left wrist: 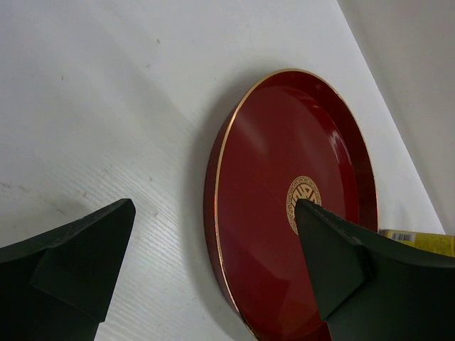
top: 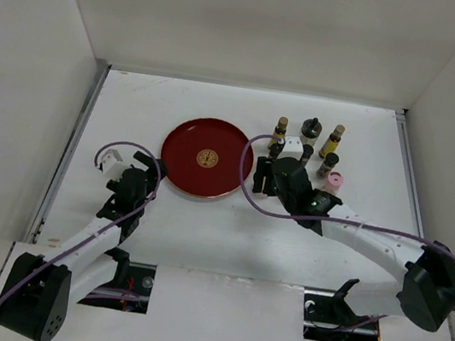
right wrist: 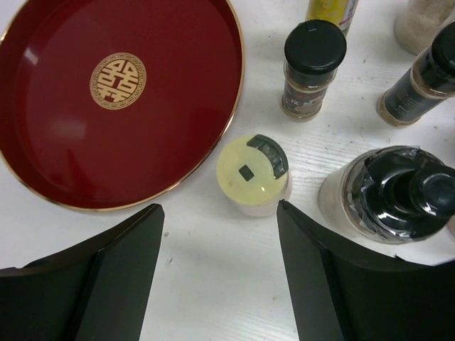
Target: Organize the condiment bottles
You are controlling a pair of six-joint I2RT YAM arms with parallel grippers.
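Several condiment bottles stand in a tight cluster on the white table, just beside the right-hand rim of the round red tray; none stands on the tray.

Overhead view: in the far row a yellow bottle, a dark-topped jar and a second yellow bottle are distinct. A pink-capped bottle marks the near right corner. The right arm's wrist covers the near left part of the cluster, so an exact count cannot be made. The right gripper itself is visible from above.

Right wrist view: the jaws are spread wide and grasp nothing. A cream-capped jar stands upright just ahead of the gap, apart from both fingers and just beside the tray's gold rim (whether it touches the rim cannot be told). A black-capped jar stands beyond it. Most of the other bottles are cut off by the top and right edges of the picture.

Left wrist view: the left gripper is likewise released and empty, over the table and facing the tray. A yellow label strip with a barcode shows past one finger, mostly hidden; what it belongs to cannot be told.
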